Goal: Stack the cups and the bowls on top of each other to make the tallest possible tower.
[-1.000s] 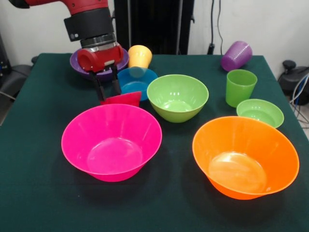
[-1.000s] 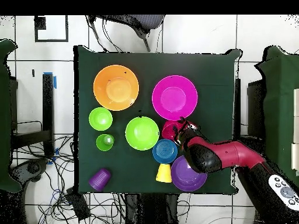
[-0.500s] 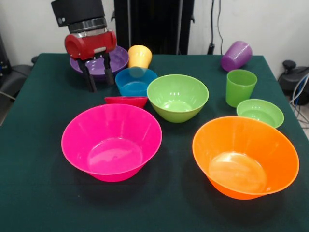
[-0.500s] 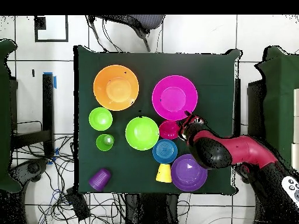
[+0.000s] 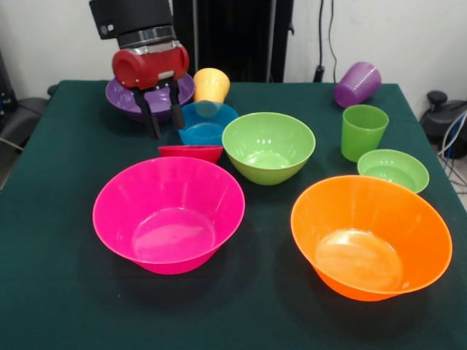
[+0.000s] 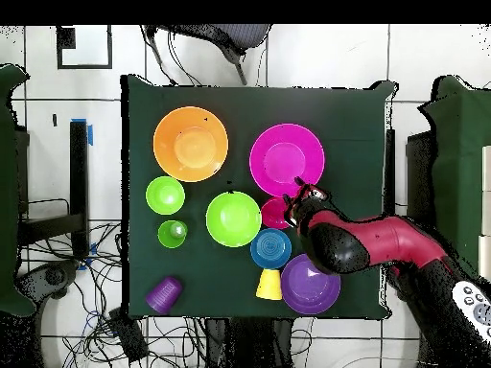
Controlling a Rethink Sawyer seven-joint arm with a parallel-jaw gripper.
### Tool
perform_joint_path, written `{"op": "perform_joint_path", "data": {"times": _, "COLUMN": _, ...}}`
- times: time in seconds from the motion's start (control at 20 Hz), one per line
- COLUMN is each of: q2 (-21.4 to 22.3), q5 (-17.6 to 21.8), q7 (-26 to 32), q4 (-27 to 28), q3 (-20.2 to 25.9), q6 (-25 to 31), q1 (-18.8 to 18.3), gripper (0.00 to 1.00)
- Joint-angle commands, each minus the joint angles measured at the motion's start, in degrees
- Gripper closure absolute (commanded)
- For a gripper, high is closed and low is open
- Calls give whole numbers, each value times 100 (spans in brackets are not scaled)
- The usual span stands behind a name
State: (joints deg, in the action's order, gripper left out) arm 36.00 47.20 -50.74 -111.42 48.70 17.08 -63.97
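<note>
Since nothing is stacked yet, every risk here comes from how crowded the green-clothed table (image 5: 66,292) is. Nearest the front edge sit the large glossy pink plastic bowl (image 5: 168,214) and the large glossy orange plastic bowl (image 5: 371,235), both upright and apart from each other. Just behind the pink one lies the small red plastic bowl (image 5: 190,152), so close that their rims look nearly touching; a grasp on it that comes in off-centre would likely shove the pink bowl or tip the red one. Mid-table, the medium green plastic bowl (image 5: 268,146) stands free, with the small light green plastic bowl (image 5: 393,170) and the upright green plastic tumbler (image 5: 363,132) toward the right edge. Further back, the small blue plastic bowl (image 5: 207,122) sits between the red bowl and the yellow-orange plastic tumbler (image 5: 211,86), which seems to lean over it. The red and black gripper (image 5: 164,117) hangs above the red bowl and the rim of the pink one, its two dark fingers (image 5: 151,119) spread apart and holding nothing. Descending from there, a finger could clip the red or the pink rim. Behind it rests the medium purple plastic bowl (image 5: 144,99) near the far left corner, and the translucent purple tumbler (image 5: 357,84) lies tilted near the far right corner, where a nudge might roll it off.
</note>
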Motion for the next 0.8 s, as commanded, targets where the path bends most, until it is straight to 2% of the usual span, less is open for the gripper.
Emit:
{"op": "perform_joint_path", "data": {"times": 0.05, "q2": -163, "q5": 755, "q7": -335, "q4": 105, "q3": -464, "q6": -258, "q1": 542, "gripper": 0}}
{"op": "perform_joint_path", "data": {"times": 0.6, "q2": -193, "q5": 1132, "q7": -537, "q4": 203, "q3": -725, "q6": -830, "q1": 745, "gripper": 0}}
{"op": "perform_joint_path", "data": {"times": 0.8, "q2": -79, "q5": 1270, "q7": -692, "q4": 304, "q3": -1011, "q6": -1081, "q1": 971, "gripper": 0}}
